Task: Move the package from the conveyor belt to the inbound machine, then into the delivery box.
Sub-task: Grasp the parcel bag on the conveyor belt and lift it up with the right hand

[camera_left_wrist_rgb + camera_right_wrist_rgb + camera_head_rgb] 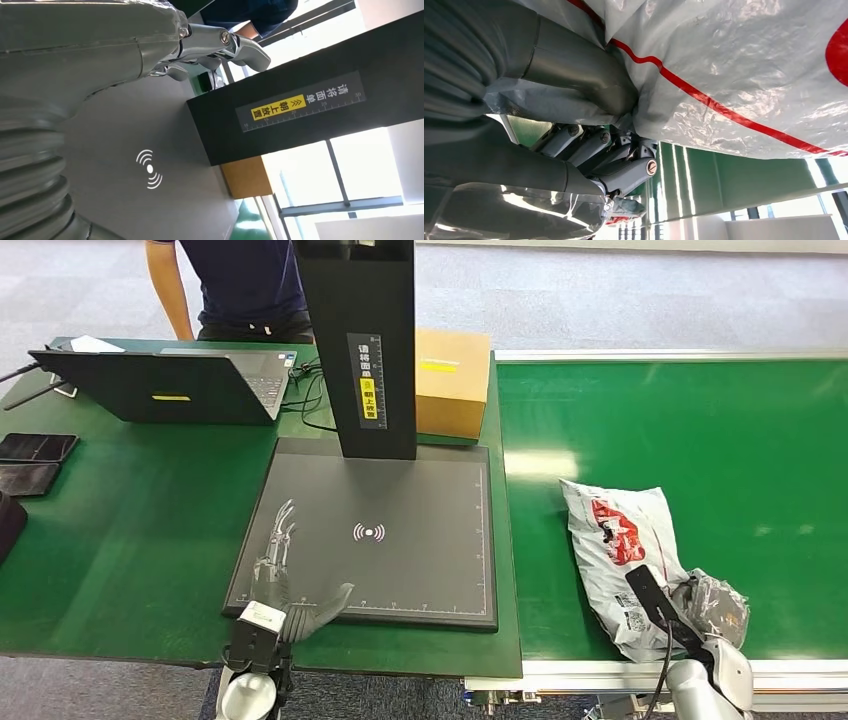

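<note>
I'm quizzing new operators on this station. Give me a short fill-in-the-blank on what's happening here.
1. The package lies on the ____ conveyor belt.
2. The ____ hand grips the package.
3. The left hand rests open over the dark scanner ____.
4. A cardboard ____ stands behind the scanner's post.

Missing words: green; right; plate; box

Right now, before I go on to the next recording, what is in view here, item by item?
Plastic mailer package: one, white with red print, on the green conveyor belt, near edge.
Inbound machine's flat scanning plate: one, dark grey, on the green table; its black upright column rises behind.
Cardboard box: one, brown, behind the column.
Open laptop: one, black, table's far left.
Flat devices: two, black, table's left edge.
Person: one, dark top, beyond the table.
Left hand: grey, fingers spread over the plate's near corner.
Right hand: grey, grips the package's edge.
</note>
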Robot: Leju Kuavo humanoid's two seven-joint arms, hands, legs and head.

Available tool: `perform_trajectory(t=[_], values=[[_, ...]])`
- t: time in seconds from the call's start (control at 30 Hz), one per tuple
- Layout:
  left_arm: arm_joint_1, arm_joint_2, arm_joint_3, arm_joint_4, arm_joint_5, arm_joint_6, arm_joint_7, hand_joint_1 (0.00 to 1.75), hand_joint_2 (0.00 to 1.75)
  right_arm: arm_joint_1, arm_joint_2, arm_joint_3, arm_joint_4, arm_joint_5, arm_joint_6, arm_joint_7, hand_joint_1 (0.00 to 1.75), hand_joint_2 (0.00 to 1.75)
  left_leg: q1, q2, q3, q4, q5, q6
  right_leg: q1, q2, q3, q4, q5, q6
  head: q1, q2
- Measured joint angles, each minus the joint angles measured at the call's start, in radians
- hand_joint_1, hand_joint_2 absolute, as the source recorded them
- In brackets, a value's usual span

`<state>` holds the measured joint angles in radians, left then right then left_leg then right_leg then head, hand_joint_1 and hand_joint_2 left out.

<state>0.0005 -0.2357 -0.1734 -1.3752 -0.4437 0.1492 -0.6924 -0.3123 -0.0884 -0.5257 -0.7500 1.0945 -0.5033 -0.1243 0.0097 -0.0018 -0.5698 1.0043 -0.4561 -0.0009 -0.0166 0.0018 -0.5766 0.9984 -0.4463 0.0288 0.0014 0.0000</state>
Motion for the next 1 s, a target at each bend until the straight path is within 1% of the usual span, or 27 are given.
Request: perform_trajectory(t=[0.53, 0.67, 0.83, 1.0], values=[[0.001, -0.005, 0.01, 0.0, -0.003, 0.0, 0.0, 0.0, 1.75, 0.01, 0.018, 0.0, -0.03, -0.002, 0.002, -0.003, 1.75, 1.75, 0.0, 0.0, 0.0, 0.0, 0.0, 0.0, 0.0, 0.0, 0.0, 0.0, 0.0, 0.0, 0.0, 0.0], [0.0, -0.005, 0.011, 0.0, -0.004, 0.0, 0.0, 0.0, 1.75, 0.017, 0.022, 0.001, -0.046, -0.011, -0.002, -0.018, 1.75, 1.75, 0.0, 0.0, -0.001, 0.0, 0.0, 0.0, 0.0, 0.0, -0.001, 0.0, 0.0, 0.0, 0.0, 0.0], [-0.001, -0.005, 0.011, 0.0, -0.005, 0.0, -0.001, 0.0, 1.75, 0.043, 0.045, 0.022, -0.141, -0.023, -0.01, -0.037, 1.75, 1.75, 0.0, 0.0, -0.001, 0.0, 0.0, 0.0, 0.0, 0.0, -0.001, 0.0, 0.0, 0.0, 0.0, 0.0], [-0.004, -0.005, 0.011, 0.003, 0.005, 0.002, -0.006, 0.0, 1.75, 0.082, 0.08, 0.078, -0.28, -0.055, -0.048, -0.077, 1.75, 1.75, 0.0, 0.0, -0.001, 0.0, 0.0, 0.0, 0.0, 0.0, -0.002, 0.0, 0.0, 0.0, 0.0, 0.0]])
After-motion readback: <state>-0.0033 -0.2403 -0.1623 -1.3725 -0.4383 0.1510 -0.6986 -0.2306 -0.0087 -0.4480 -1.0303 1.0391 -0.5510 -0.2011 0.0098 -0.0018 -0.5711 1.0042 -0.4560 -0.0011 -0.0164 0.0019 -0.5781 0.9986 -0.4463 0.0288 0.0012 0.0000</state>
